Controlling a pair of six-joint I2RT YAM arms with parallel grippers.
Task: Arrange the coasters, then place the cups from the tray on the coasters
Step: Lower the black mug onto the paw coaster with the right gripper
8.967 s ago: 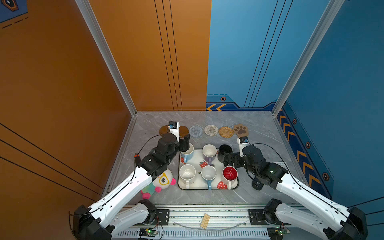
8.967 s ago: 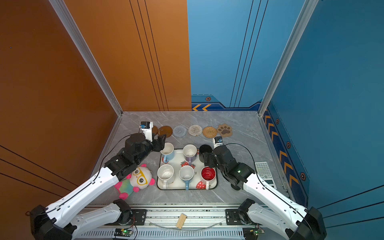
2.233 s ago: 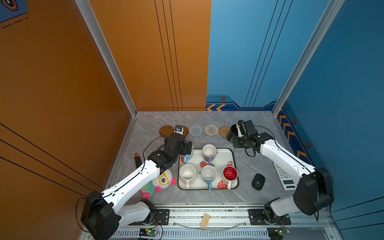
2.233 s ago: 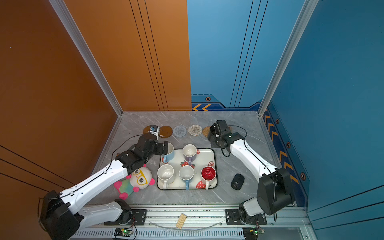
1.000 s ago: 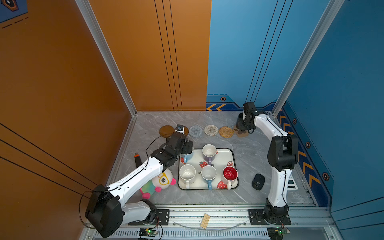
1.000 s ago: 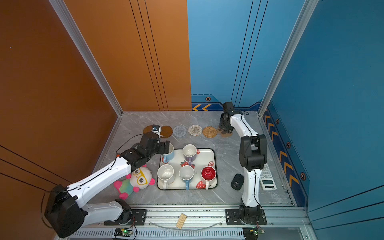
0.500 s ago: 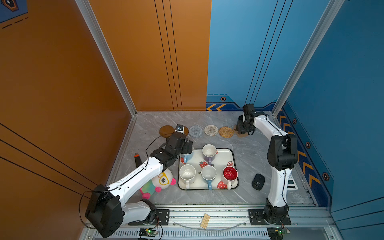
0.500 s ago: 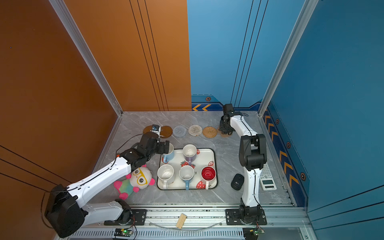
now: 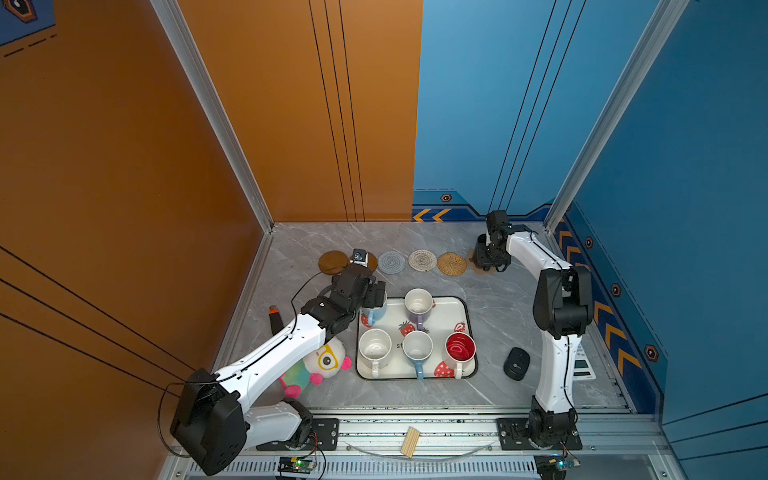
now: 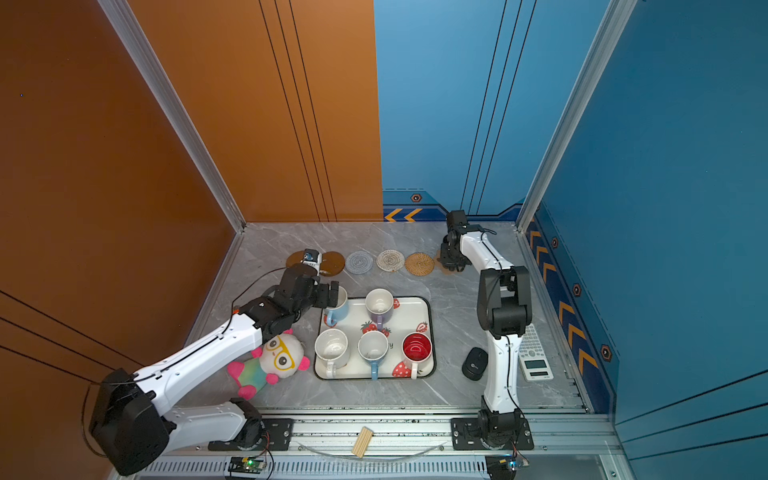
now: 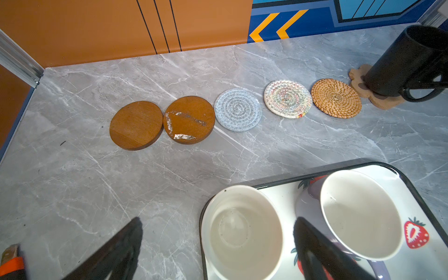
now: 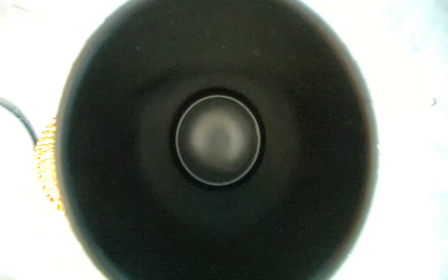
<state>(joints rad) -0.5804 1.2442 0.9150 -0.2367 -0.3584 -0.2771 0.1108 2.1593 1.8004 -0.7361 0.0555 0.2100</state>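
Left fingers wide above light blue mug

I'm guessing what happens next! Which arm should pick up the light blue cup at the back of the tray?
Left. The open left gripper hovers above that light blue cup; the right gripper is far off, holding the black cup at the paw coaster.
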